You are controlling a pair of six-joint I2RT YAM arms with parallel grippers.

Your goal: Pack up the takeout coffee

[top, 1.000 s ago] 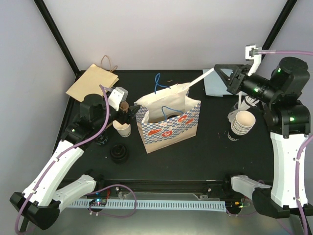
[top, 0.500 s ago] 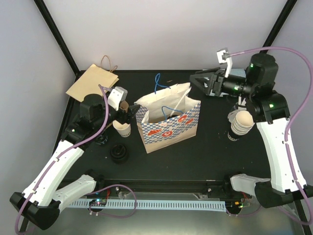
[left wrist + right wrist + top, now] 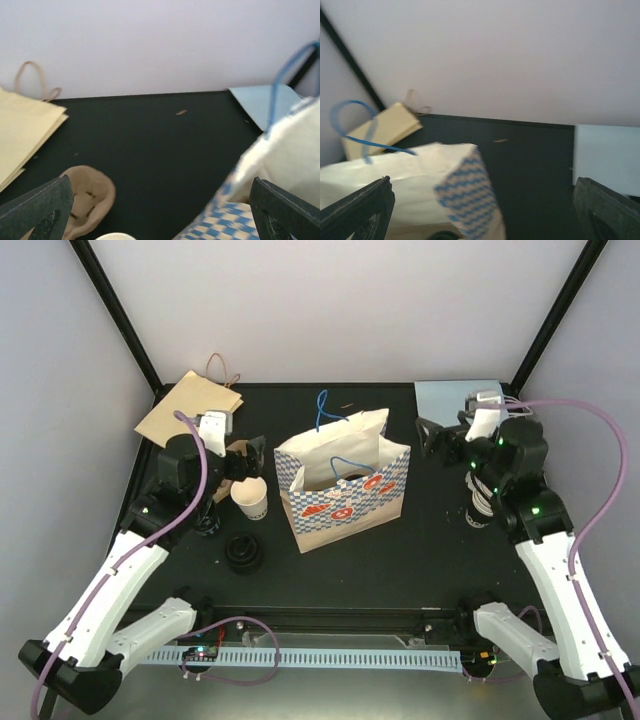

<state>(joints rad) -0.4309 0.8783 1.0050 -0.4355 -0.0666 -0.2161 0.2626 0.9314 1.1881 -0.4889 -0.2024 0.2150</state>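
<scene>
A blue-and-white patterned paper bag (image 3: 345, 485) with blue handles stands open mid-table, something dark low inside it. Left of it stands a white paper cup (image 3: 250, 499), with a brown sleeve (image 3: 238, 457) lying behind it. My left gripper (image 3: 243, 464) hovers open over the sleeve and cup, holding nothing; its wrist view shows the sleeve (image 3: 85, 197), the cup's rim (image 3: 114, 236) and the bag's corner (image 3: 280, 167). My right gripper (image 3: 438, 438) is open and empty just right of the bag (image 3: 420, 190). A stack of cups (image 3: 481, 505) stands under the right arm, mostly hidden.
Two black lids (image 3: 243, 553) (image 3: 207, 525) lie near the front left. A flat brown paper bag (image 3: 190, 405) lies at the back left corner. A light blue sheet (image 3: 455, 395) lies at the back right. Black frame posts rise at both back corners.
My right gripper let go of a white straw, opened and drew back down to the right; the straw fell into the bag. My left gripper opened wider and pulled away from the white cup.
</scene>
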